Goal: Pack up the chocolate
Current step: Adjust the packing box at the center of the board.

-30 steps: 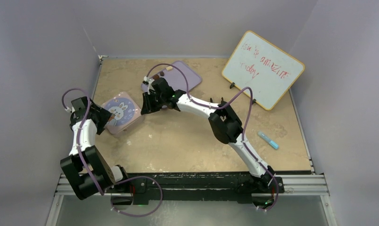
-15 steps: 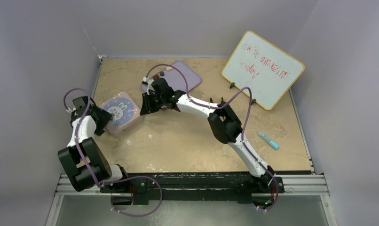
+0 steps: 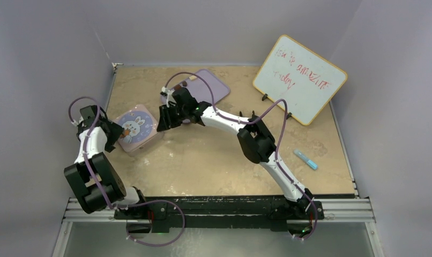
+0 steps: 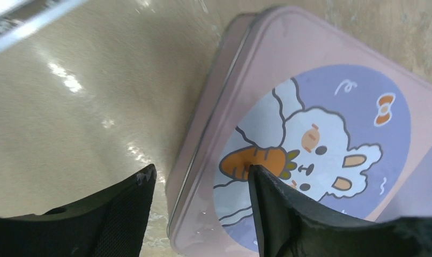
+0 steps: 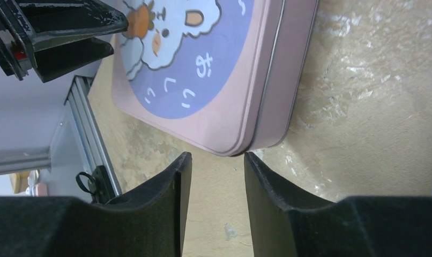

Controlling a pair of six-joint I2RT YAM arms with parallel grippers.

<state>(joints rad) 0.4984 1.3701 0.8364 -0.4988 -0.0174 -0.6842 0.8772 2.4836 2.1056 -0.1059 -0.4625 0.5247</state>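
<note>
A pink tin (image 3: 134,129) with a bunny lid (image 4: 332,123) lies shut at the table's left. My left gripper (image 4: 200,174) is open and straddles the tin's left edge, with one finger over the carrot picture and the other above the table. In the right wrist view my right gripper (image 5: 216,158) is open and empty, and the tin's corner (image 5: 240,144) lies just beyond its tips. In the top view it (image 3: 163,121) hangs to the right of the tin. Two small brown chocolate lumps (image 3: 185,84) show on the lilac tray (image 3: 208,88) behind the right gripper; the arm hides part of the tray.
A whiteboard (image 3: 299,79) with red writing leans at the back right. A teal marker (image 3: 305,159) lies on the table's right side. Grey walls close in on the left, back and right. The metal rail (image 3: 219,211) runs along the near edge.
My right gripper's jaws have widened and it has stayed about where it was. The left arm's elbow has swung back and left, while its gripper stays at the tin's edge.
</note>
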